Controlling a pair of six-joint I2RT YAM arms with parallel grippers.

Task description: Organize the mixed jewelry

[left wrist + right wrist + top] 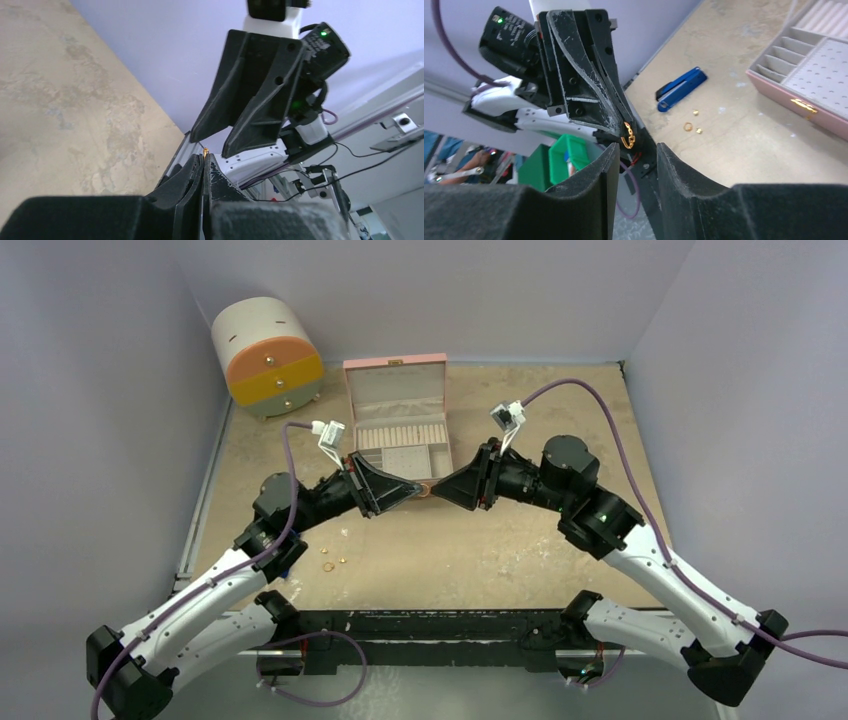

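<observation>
My left gripper [415,490] is shut on a small gold chain-like piece of jewelry [627,136], which hangs from its tips; in the left wrist view only a gold speck [205,149] pokes out between the closed fingers [192,172]. My right gripper [438,490] faces it tip to tip, open, its fingers [611,155] on either side just below the piece and not touching it. More of the mixed jewelry lies loose on the table: a gold ring [687,127] and two gold bits [697,113], also seen as specks [328,566] near the left arm.
An open pink jewelry box [395,368] with ring rolls and small compartments stands just behind the grippers. A blue-handled tool [681,89] lies on the table near the loose bits. A round cabinet with orange and yellow drawers [268,355] sits at the back left corner.
</observation>
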